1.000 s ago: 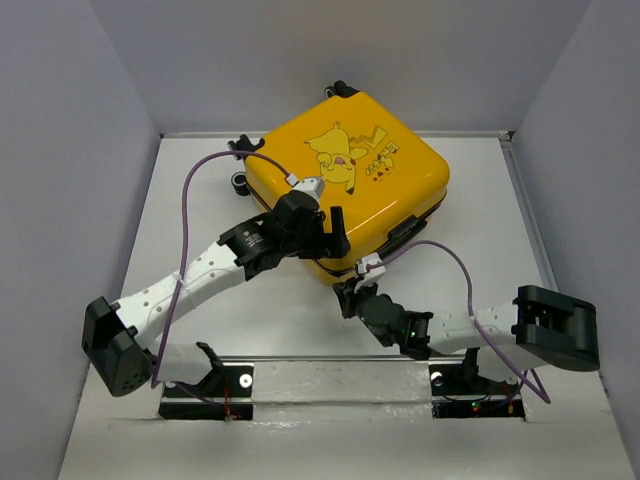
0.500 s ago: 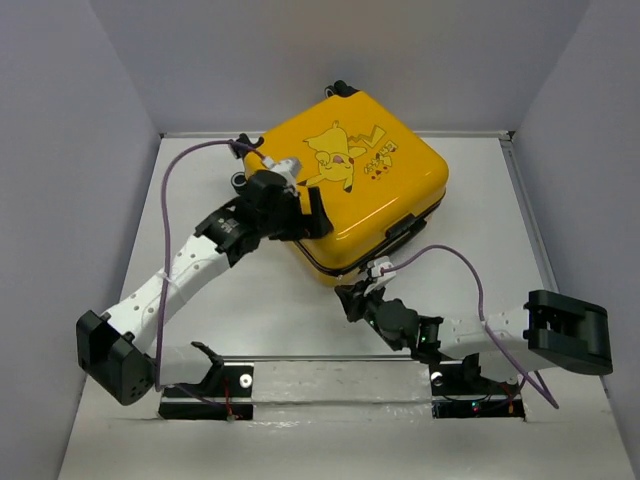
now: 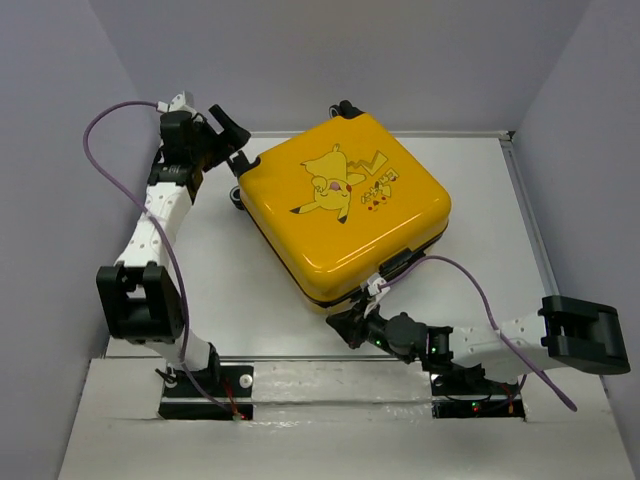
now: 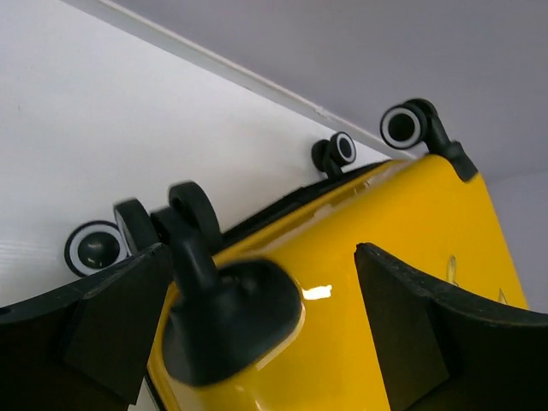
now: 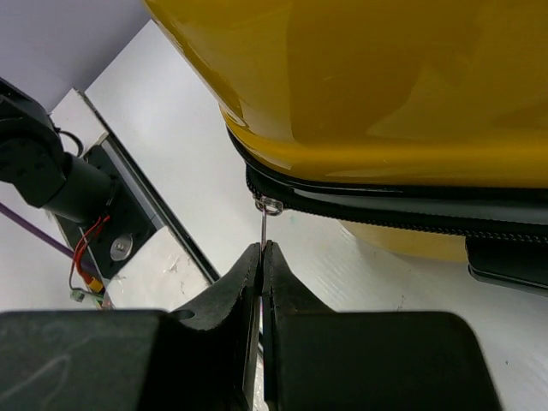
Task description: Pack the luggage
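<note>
The yellow luggage point(image 3: 345, 210) lies flat with its Pikachu lid up and closed. My right gripper point(image 3: 345, 322) is at its near corner, shut on the thin metal zipper pull point(image 5: 262, 224) that hangs from the black zipper line point(image 5: 385, 205). My left gripper point(image 3: 228, 135) is open at the luggage's far-left corner. In the left wrist view its fingers point(image 4: 428, 325) straddle the yellow shell point(image 4: 368, 282) and a black wheel bracket point(image 4: 227, 317), without closing on them.
Black wheels point(image 4: 402, 126) stick out of the luggage's far side near the back wall. A black side handle point(image 3: 400, 262) sits on its near right edge. The metal base rail point(image 3: 340, 385) runs along the near table edge. Purple cables loop over both arms.
My left arm swung from the lid up and back to the far-left corner. The luggage turned and slid a little nearer. My right gripper moved a little nearer with the pull.
</note>
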Controlling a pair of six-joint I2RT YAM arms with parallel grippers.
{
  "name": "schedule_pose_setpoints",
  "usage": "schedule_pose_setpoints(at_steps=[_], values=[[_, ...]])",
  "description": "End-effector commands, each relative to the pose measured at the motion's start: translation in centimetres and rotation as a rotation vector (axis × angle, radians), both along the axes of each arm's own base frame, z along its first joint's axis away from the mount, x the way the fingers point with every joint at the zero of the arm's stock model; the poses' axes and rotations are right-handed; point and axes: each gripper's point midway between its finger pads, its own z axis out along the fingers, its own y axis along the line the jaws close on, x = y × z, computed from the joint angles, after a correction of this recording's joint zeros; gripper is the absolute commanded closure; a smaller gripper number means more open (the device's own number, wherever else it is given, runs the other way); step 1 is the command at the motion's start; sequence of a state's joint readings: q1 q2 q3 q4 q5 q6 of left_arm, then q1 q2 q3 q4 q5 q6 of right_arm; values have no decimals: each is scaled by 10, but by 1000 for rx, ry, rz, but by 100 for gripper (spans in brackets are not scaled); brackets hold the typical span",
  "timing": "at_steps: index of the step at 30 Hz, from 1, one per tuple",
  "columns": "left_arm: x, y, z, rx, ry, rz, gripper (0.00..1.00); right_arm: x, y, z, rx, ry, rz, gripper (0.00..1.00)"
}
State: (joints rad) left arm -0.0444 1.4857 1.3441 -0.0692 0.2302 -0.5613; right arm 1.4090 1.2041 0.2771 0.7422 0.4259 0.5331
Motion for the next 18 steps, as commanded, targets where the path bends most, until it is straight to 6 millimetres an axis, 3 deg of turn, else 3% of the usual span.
schedule_pose_setpoints(at_steps=[1, 2, 3, 4, 11, 18], values=[[39, 13, 0, -72, 9, -26, 1, -29, 3, -4, 13, 39, 123, 93], [48, 12, -17, -72, 46, -32, 1, -29, 2, -6, 8, 39, 122, 93], [53, 11, -14, -68, 42, -44, 1, -29, 2, -6, 6, 39, 123, 93], [58, 11, -27, -75, 74, -50, 1, -29, 2, -7, 1, 39, 123, 93], [77, 7, -45, -110, 105, -53, 1, -28, 3, -9, -16, 33, 125, 93], [80, -10, -49, -177, 109, -94, 1, -27, 4, -13, -29, 41, 116, 93]])
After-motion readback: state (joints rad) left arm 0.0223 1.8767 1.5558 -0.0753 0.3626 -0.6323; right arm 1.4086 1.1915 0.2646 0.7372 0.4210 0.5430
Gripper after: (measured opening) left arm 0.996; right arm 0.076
